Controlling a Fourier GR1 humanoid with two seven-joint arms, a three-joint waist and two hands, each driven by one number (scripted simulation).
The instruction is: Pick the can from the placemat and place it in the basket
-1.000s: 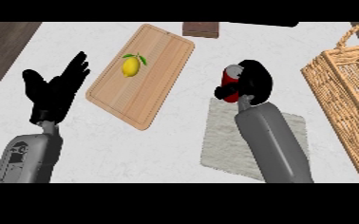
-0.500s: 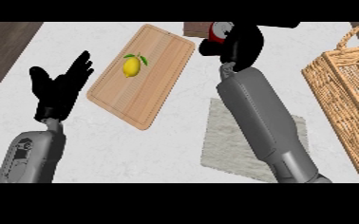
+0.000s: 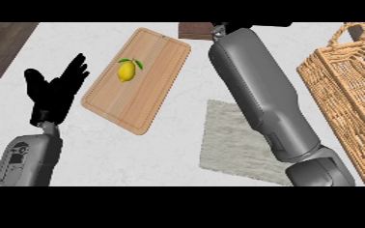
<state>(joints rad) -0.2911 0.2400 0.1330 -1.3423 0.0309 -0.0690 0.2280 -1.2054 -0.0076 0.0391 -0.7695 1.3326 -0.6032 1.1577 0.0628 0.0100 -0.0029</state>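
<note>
Lemon point(image 3: 126, 71) on cutting board point(image 3: 157, 53)

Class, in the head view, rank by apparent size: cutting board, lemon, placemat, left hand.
1. Cutting board
2. Placemat, partly hidden by the right forearm, so unsure
3. Left hand
4. Lemon

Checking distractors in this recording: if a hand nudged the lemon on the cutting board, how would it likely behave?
The lemon looks rounded and oval, so it would probably roll or wobble rather than slide. It lies on the flat cutting board, which shows no raised rim, so it could roll off. It looks small, likely light.
</note>
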